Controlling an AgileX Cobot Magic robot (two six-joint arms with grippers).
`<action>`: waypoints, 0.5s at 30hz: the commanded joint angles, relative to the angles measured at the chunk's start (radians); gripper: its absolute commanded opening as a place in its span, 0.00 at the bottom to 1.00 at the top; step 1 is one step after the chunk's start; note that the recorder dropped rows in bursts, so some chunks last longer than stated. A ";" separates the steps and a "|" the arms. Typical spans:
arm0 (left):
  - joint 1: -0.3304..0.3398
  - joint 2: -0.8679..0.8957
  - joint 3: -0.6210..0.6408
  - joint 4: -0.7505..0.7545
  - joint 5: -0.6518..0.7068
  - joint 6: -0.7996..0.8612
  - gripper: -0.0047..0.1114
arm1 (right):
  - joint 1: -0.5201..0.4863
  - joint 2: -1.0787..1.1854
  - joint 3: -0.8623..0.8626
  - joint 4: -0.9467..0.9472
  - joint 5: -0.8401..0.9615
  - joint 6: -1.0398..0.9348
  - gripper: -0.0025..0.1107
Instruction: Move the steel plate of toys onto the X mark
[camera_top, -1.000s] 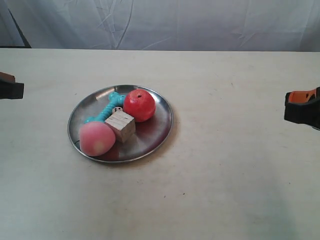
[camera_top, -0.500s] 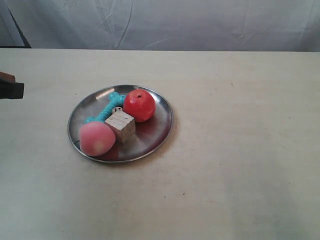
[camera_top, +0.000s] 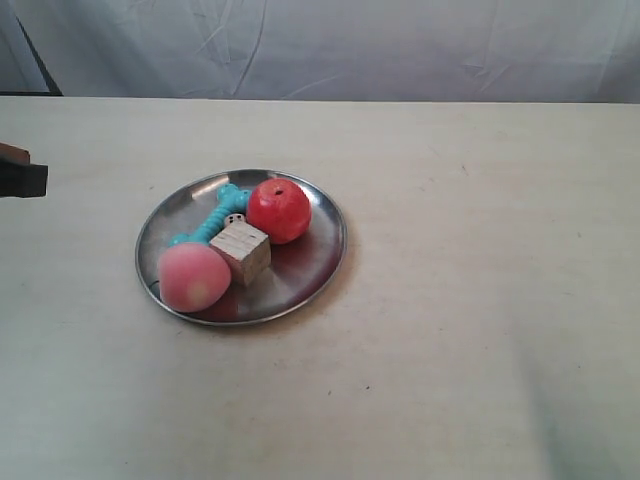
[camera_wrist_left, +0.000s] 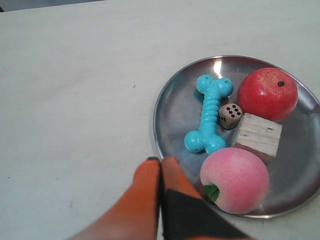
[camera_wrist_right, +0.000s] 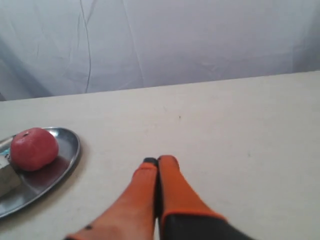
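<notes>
- Exterior view: the steel plate (camera_top: 318, 262) is seen lying flat on the cream table (camera_top: 470, 300), left of the middle of the view, with a white cloth (camera_top: 350, 45) hung behind
- The teal bone (camera_top: 210, 222) is laid with its long axis slanting, its lower end by the pink peach (camera_top: 193, 277) and its upper end by the red apple (camera_top: 278, 211); the wooden cube (camera_top: 242, 252) is set between peach and apple, and the die (camera_top: 234, 219) is tucked against the bone
- Only a dark end of the arm at the exterior view's left (camera_top: 22, 178) is shown, well apart from the plate; its jaws cannot be told here
- Left wrist view: the left gripper (camera_wrist_left: 160, 160) is seen with its orange fingers pressed together, the tips high above the table and well apart from the plate; the rim is not touched
- Dark pips are shown on the die (camera_wrist_left: 230, 115), wedged between the bone's shaft and the cube (camera_wrist_left: 257, 135); the apple (camera_wrist_left: 267, 93) carries a dark stem dot, and a green leaf shows on the peach (camera_wrist_left: 234, 180)
- Right wrist view: the right gripper (camera_wrist_right: 157, 161) is held with its fingers closed on nothing above bare table, apart from the plate (camera_wrist_right: 75, 145); the apple (camera_wrist_right: 34, 148) is seen on it
</notes>
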 joint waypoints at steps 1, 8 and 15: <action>-0.002 -0.005 0.004 -0.014 -0.021 -0.001 0.04 | -0.004 -0.007 0.031 0.009 0.024 0.013 0.02; -0.002 -0.005 0.004 -0.014 -0.021 -0.001 0.04 | -0.004 -0.007 0.038 -0.015 0.078 0.018 0.02; -0.002 -0.005 0.004 -0.010 -0.021 -0.001 0.04 | -0.004 -0.007 0.038 -0.044 0.124 0.023 0.02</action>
